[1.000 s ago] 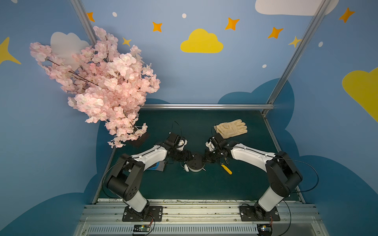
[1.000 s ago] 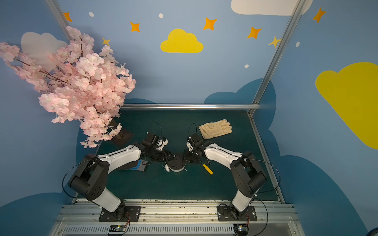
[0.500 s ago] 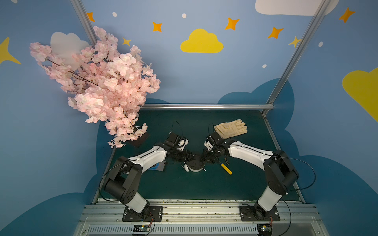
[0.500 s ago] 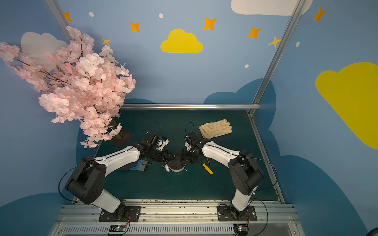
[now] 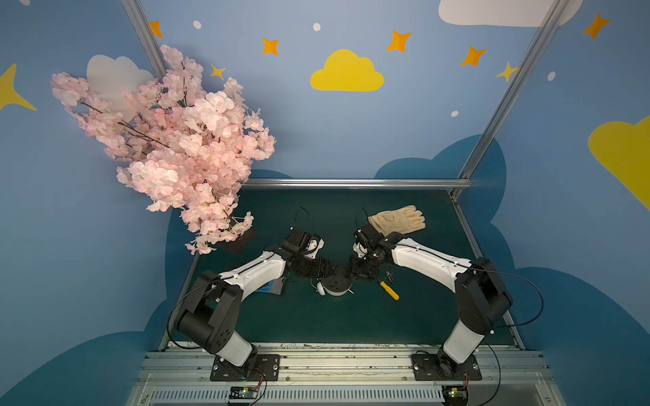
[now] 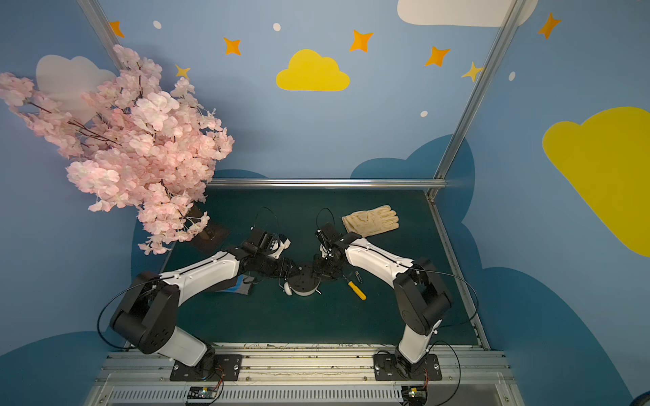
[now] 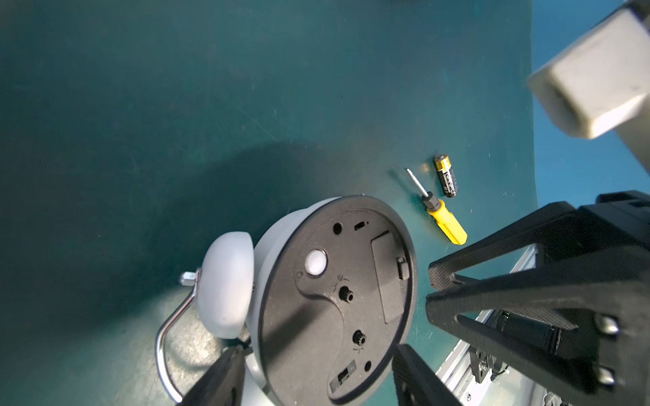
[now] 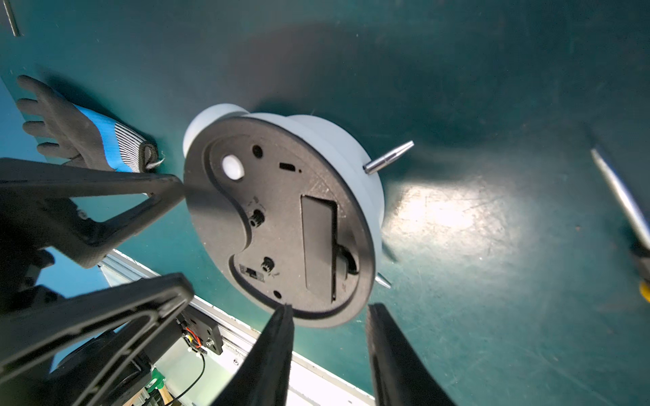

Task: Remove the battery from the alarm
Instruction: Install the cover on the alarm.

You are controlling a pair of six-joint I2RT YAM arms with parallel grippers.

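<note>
The battery (image 7: 446,175) lies on the counter (image 7: 176,105) by the screwdriver (image 7: 445,221), so the task is not done yet; left tool (image 7: 316,349) gapes around the alarm (image 7: 334,298), right tool (image 8: 330,309) gapes empty beside it.

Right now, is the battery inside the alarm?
No, the battery lies on the green mat beside the yellow-handled screwdriver, apart from the alarm.
</note>
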